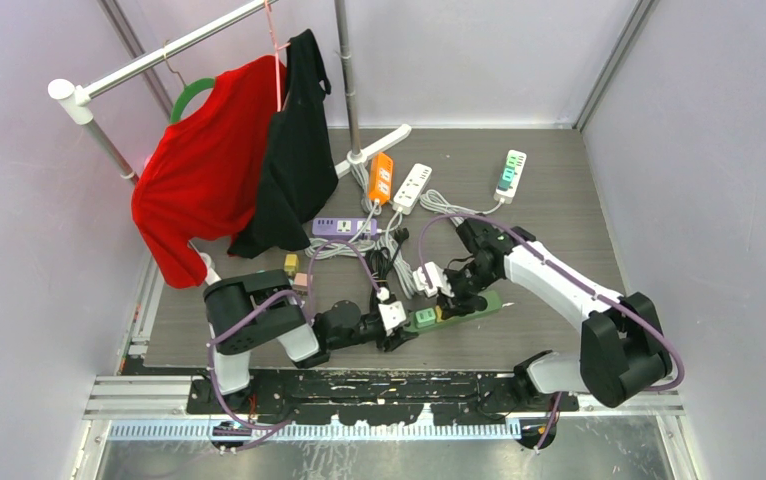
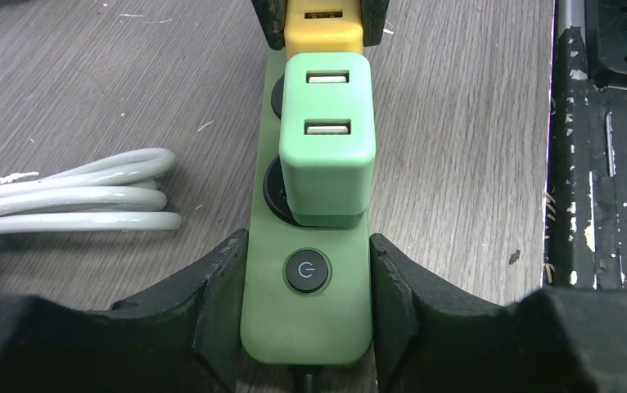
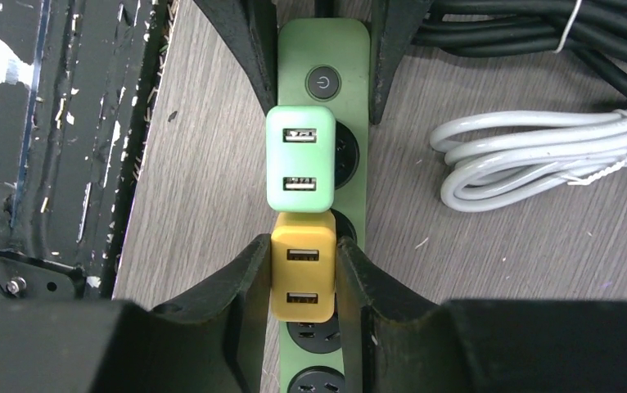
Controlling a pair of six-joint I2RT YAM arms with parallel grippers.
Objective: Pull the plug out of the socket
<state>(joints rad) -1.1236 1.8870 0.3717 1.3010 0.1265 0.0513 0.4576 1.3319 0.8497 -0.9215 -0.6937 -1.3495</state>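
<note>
Grasp step is done, pull not yet begun: your right gripper (image 3: 302,260) is clamped on the yellow plug (image 3: 302,274), fingers pressed on its two long sides, and the plug sits seated in the green power strip (image 2: 306,332). Your left gripper (image 2: 306,277) is closed on the strip's switch end, one finger against each side, level with the power button (image 2: 306,272), so the strip looks pinned down. The plug is the second block from that switch end, touching the green adapter (image 3: 298,160), which sits between it and the button. The strip lies flat on the table (image 2: 457,164); from above its long axis runs roughly across, rising slightly to the right, switch end toward the left arm. The plug's long axis lies along the strip; its USB ports face up, so its prongs should point down into the socket. Next move probably calls for a straight lift away from the strip's face, no twisting, left grip held firm so the strip doesn't ride up. Watch the green adapter; it touches the plug and may drag. White cable (image 2: 89,196) lies coiled beside the strip, apart from it.
</note>
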